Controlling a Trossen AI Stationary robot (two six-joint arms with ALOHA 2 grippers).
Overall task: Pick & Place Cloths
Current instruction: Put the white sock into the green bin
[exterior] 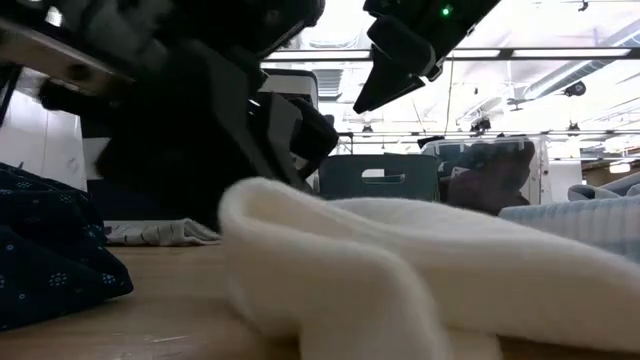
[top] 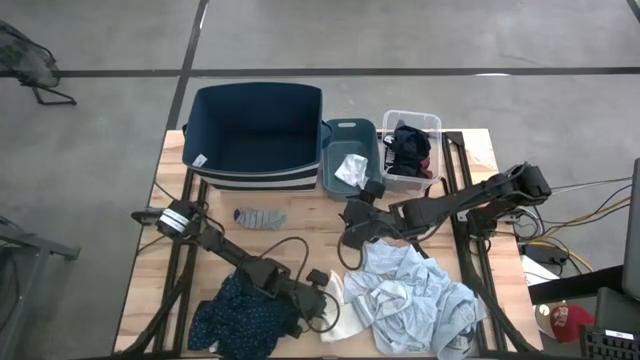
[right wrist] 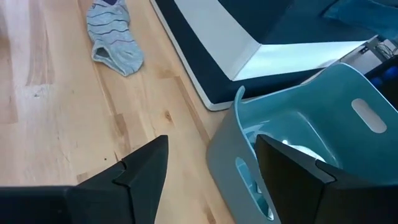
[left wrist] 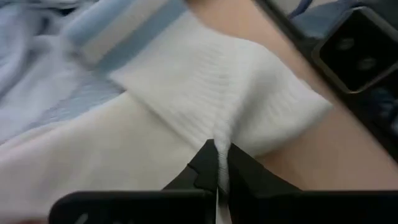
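Note:
A white ribbed cloth with light blue stripes (left wrist: pixel 186 93) lies on the table between the dark teal dotted piece (top: pixel 235 318) and the heap of light blue shirts (top: pixel 415 300). My left gripper (left wrist: pixel 219 163) is shut on the white cloth (top: pixel 340 318) near the table's near edge. My right gripper (right wrist: pixel 211 146) hangs open above the bare wood by the teal bin's near corner (right wrist: pixel 249 124), with nothing between its fingers. A small grey sock (top: pixel 260 217) lies flat in front of the navy bin (top: pixel 255 130). My left gripper pinches a raised ridge of the white ribbed cloth (left wrist: pixel 219 134) between its two fingers. The fingers slant down from the table's left side. The rest of the cloth lies slack on the table (exterior: pixel 400 270).
The teal bin (top: pixel 348 150) holds a white piece, and the clear bin (top: pixel 410 145) holds black and maroon pieces. Both stand at the far edge beside the navy bin. Bare wood lies around the grey sock (right wrist: pixel 115 37).

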